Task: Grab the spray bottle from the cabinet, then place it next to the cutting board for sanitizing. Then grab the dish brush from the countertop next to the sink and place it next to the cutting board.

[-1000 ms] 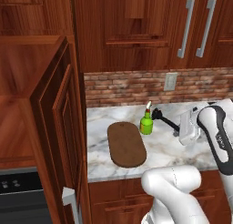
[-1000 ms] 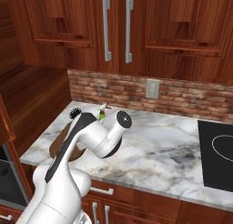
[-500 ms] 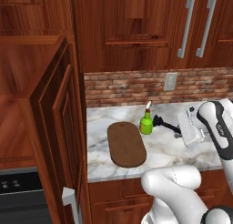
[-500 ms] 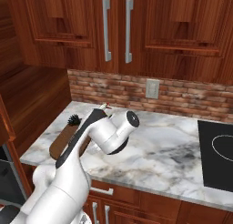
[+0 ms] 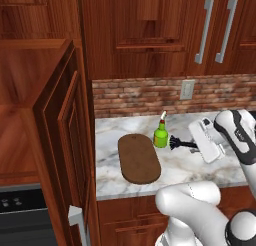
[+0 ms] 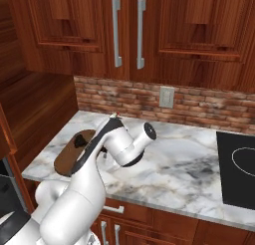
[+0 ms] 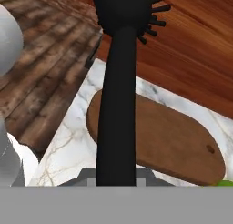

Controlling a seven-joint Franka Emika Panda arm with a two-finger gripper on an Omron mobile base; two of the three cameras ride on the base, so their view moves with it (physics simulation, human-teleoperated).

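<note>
**Brush in transit, bottle already placed**

Marble counter under brick backsplash, wall cabinets above. The gripper is clamped on the handle of the brush, which it carries roughly level above the counter, bristle head pointing left toward the tall cabinet. In the hand view the brush runs straight out from the gripper, with the board lying below and beyond it. The bottle stands upright on the counter just beside the board's far right end; the brush head is in the air well in front of the bottle. The tall cabinet door stands open at left.

Assessment: first half of the task appears complete, the bottle being set next to the board. Second half is well advanced: brush grasped and brought near. Remaining: lower it beside the board and release.
</note>
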